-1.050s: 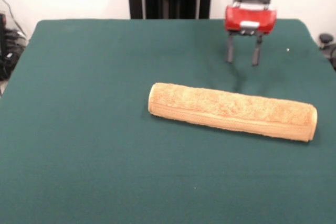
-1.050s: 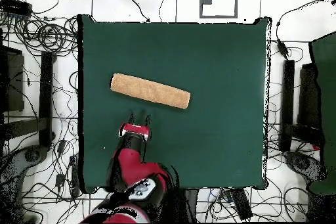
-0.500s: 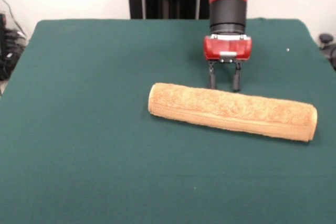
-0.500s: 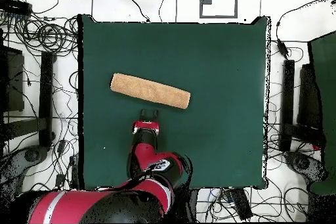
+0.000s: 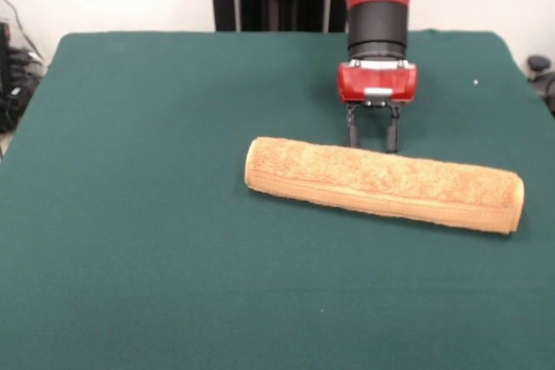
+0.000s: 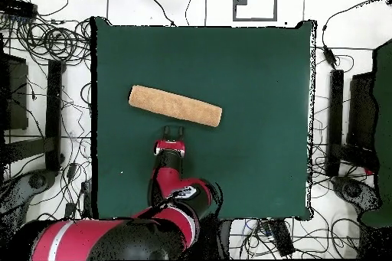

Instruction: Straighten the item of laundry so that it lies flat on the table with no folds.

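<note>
Orange-tan towel (image 5: 384, 184) rolled on green table (image 5: 139, 127); tool (image 5: 371, 146) open just behind it

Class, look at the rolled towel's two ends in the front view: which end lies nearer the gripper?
The rounded end at picture left. The gripper stands open behind the towel, closer to that end than to the right one.

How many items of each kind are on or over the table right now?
Rolled orange-tan towel: 1
Green-covered table: 1
Red gripper, open, just behind the towel: 1
Total: 3
</note>
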Robot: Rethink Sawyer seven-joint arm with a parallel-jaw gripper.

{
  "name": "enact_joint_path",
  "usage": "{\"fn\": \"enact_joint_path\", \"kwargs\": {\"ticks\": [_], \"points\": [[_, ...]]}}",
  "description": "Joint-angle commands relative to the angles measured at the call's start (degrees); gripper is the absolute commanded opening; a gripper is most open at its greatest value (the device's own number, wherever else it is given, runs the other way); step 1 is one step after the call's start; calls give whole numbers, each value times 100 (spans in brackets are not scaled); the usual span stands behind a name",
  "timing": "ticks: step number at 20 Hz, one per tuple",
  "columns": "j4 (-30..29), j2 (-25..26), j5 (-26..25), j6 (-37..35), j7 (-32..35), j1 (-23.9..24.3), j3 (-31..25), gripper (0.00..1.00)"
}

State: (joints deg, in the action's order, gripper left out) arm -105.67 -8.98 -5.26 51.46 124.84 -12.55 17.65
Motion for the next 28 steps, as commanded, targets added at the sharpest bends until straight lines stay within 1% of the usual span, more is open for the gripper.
{"fn": "enact_joint_path", "kwargs": {"ticks": [1,6,12,16,19,28], "points": [[508,314,651,47,642,-299,-698,100],[639,416,697,86,577,-294,-648,100],[921,496,713,100,602,-109,-701,100],[1305,531,577,-45,537,70,-768,100],[1662,701,535,19,487,189,-803,100],[2022,983,595,328,356,295,-822,100]]}}
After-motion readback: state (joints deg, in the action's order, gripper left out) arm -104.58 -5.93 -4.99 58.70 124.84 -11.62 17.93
